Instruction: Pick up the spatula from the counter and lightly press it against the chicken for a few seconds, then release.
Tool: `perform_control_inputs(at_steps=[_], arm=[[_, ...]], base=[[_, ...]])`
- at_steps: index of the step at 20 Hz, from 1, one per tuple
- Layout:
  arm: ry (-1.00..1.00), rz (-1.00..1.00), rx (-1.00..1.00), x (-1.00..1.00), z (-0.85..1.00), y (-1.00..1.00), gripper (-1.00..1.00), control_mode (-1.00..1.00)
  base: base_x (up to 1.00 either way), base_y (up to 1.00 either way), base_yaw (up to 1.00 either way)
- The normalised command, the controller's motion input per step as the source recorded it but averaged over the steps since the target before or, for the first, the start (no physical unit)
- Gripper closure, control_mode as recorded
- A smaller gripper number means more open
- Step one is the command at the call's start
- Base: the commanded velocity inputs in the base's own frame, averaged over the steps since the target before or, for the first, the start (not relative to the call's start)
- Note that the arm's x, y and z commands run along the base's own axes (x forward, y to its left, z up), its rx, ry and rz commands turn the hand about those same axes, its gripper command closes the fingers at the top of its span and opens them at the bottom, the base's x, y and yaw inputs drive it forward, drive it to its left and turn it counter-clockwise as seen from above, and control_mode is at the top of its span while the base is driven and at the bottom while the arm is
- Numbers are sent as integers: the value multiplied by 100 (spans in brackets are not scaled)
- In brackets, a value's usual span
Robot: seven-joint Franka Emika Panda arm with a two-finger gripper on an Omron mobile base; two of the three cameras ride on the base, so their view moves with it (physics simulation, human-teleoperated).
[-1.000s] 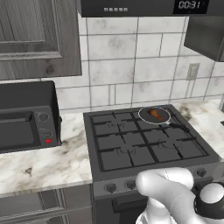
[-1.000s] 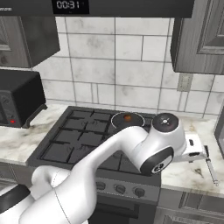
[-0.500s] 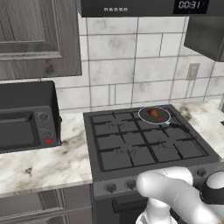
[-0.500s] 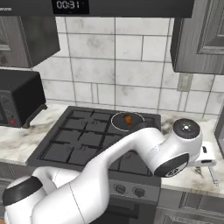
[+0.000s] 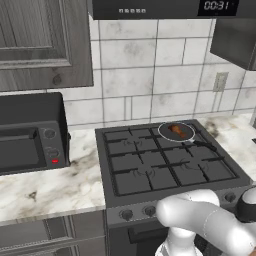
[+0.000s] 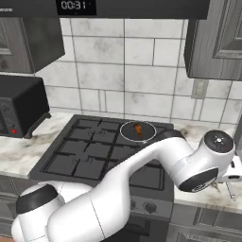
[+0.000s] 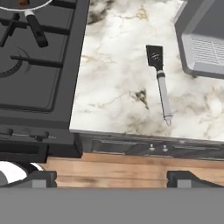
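One slim spatula, veined marble counter

You have one spatula, one pan holding one piece of chicken, one stove, one toaster oven and one wall outlet.

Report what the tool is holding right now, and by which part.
Nothing is held. The tool is open and empty. The spatula lies flat on the marble counter beside the stove, apart from the tool.

spatula: black blade, grey handle, lying flat on counter | chicken: brown, in pan
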Motion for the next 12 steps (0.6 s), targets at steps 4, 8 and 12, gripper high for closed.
perform_control_inputs(at_steps=[4,8,12], arm=[[-8,0,0,0,-18,0,-100,-100],[-14,0,0,0,-22,0,-100,-100],[-12,0,0,0,-23,0,-100,-100]], base=[[0,0,0],[0,0,0],[0,0,0]])
